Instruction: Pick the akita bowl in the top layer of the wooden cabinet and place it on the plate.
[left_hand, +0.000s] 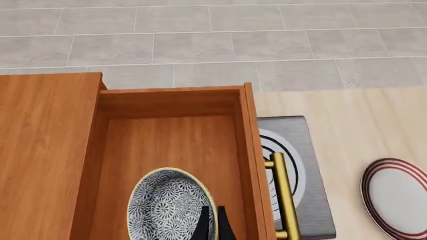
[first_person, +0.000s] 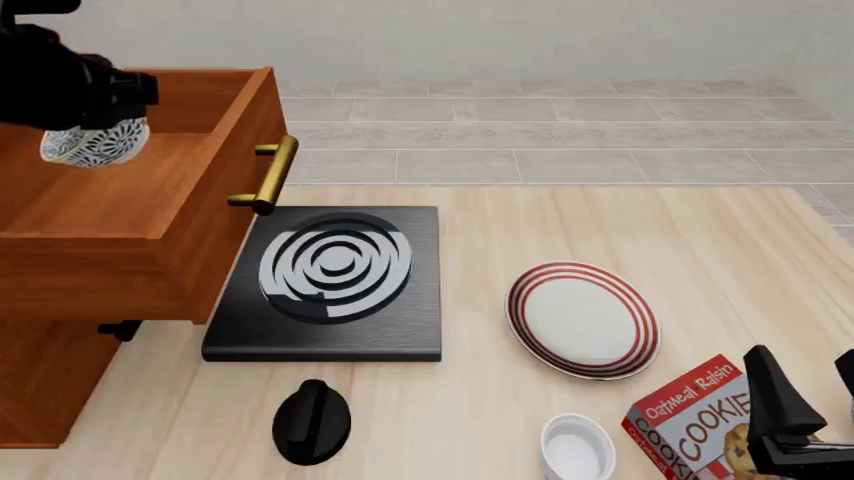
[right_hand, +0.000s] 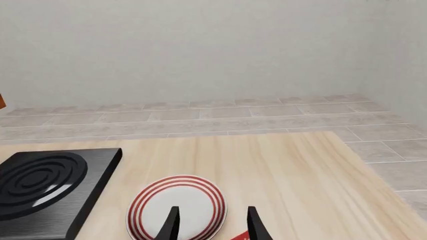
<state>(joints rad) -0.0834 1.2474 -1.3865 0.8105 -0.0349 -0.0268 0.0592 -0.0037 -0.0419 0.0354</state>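
Front and left wrist views show left hand (left_hand: 212, 222) pinching akita bowl (left_hand: 167, 205) rim.

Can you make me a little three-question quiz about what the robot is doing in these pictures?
1. True or false: the akita bowl is already on the plate.
2. Which tool grips the bowl? A) left tool B) right tool
3. What black thing with white rings lies between the wooden cabinet and the plate?

Key: 1. False; the bowl is held over the open top layer. 2. A; the right tool is open, near the cookie box. 3. The stove.
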